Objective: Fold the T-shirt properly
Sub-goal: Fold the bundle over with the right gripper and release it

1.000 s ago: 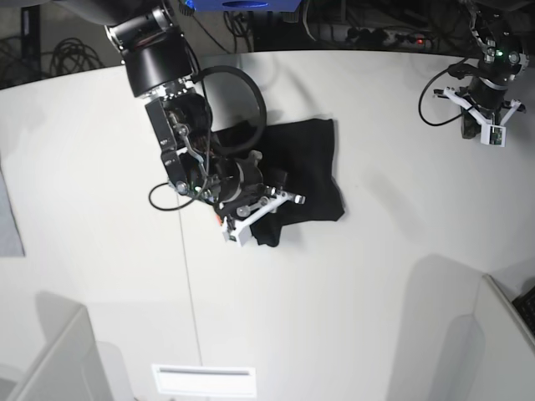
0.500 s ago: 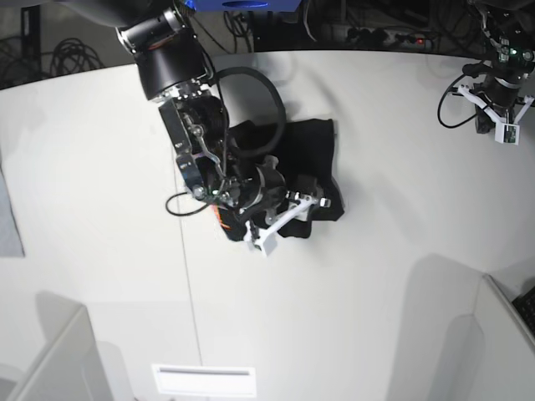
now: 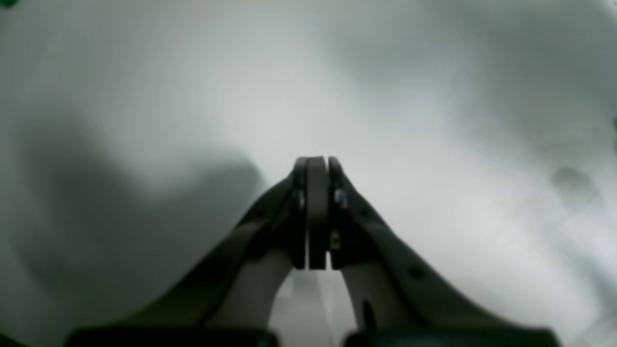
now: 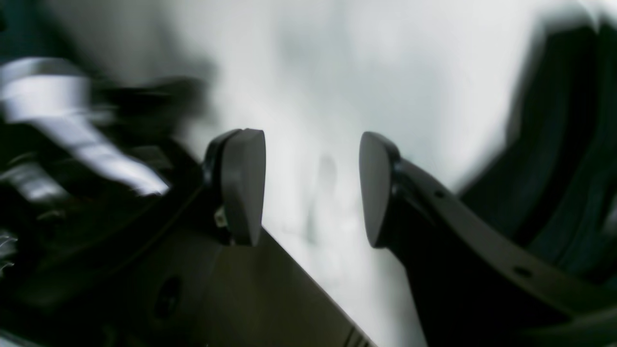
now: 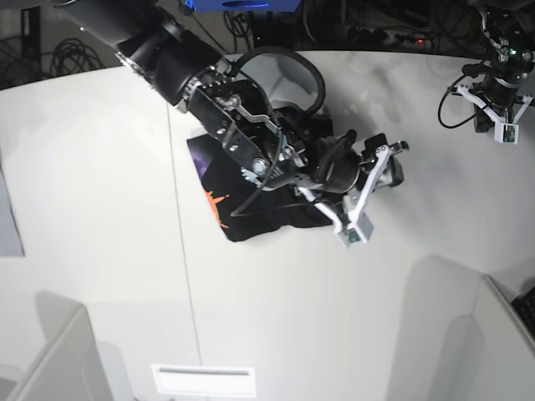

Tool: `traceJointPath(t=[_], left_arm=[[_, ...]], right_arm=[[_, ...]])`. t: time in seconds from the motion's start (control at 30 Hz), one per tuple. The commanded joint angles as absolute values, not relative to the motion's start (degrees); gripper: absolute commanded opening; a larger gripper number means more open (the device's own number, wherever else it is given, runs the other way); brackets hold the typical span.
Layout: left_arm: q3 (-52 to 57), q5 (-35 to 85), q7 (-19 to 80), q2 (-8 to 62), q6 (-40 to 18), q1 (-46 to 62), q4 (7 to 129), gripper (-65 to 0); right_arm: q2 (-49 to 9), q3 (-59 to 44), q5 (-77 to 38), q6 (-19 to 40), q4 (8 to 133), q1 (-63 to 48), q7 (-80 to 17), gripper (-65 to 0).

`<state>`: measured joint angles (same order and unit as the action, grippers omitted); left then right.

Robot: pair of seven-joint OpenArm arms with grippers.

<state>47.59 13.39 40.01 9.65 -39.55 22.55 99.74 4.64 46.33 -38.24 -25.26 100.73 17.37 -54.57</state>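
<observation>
Mid-fold: right gripper (image 5: 374,185) hung past the T-shirt (image 5: 242,200), jaws parted and empty; left gripper (image 3: 311,166) pinched closed, idle; next likely squaring the bundle.

A wide white bench (image 5: 100,276) fills the frame. Behind its upper edge lie dark cables (image 5: 71,54); a grey cloth (image 5: 8,221) touches the left edge.

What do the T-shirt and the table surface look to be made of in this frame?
T-shirt: soft black fabric, matte; it lies limp in a folded heap, with a purple and orange print showing at its edge.

Table: smooth, hard white board, probably laminate or painted, with a faint sheen; a thin seam runs across it and shadows fall cleanly. The exact material cannot be told.
</observation>
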Motion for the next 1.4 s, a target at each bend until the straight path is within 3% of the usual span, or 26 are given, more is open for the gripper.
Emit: traceJointPath(t=[0.0,0.1,0.2,0.23,0.37,0.57,0.87,1.1,1.37], left_arm=[[48.0,13.9,38.8,10.5,-40.0,22.5,100.4,-65.0],[48.0,13.9,38.7,10.5,-40.0,22.5,99.4,-65.0],[48.0,13.9,38.7,10.4,-40.0,22.5,98.9,-65.0],[47.8,13.9,38.7,10.4,-40.0,22.5,98.9,-65.0],[47.1,13.9,38.7,10.2,-40.0,21.6,99.3,-65.0],[43.9,13.8,38.8,8.8,-40.0,20.7,99.0,-65.0],[43.4,13.8,38.8,7.1,-40.0,21.1,99.5,-65.0],[40.0,13.5,38.8,5.4,-40.0,21.1,100.8,-65.0],[36.3,13.8,38.9,5.4,-40.0,21.1,102.6,-65.0]], right_arm=[[2.9,44.6,-36.7,-25.7,103.2,18.1,-53.7,-35.3],[-1.6,39.7,-33.1,-25.7,106.9,14.4,-53.4,-41.7],[-4.3,33.4,-29.1,-25.5,108.4,9.4,-53.3,-63.0],[-4.8,32.0,-28.4,-25.5,108.3,8.5,-53.2,-65.0],[-5.1,28.7,-24.4,-25.5,107.8,6.0,-51.6,-65.0],[-4.7,33.2,-23.3,-25.5,103.4,8.7,-51.2,-65.0],[1.3,34.9,-23.4,-25.4,87.1,17.0,-47.3,-65.0],[6.7,43.9,-23.7,-25.4,75.2,21.8,-41.5,-65.0],[7.0,49.2,-23.8,-25.3,79.5,23.8,-38.7,-65.0]])
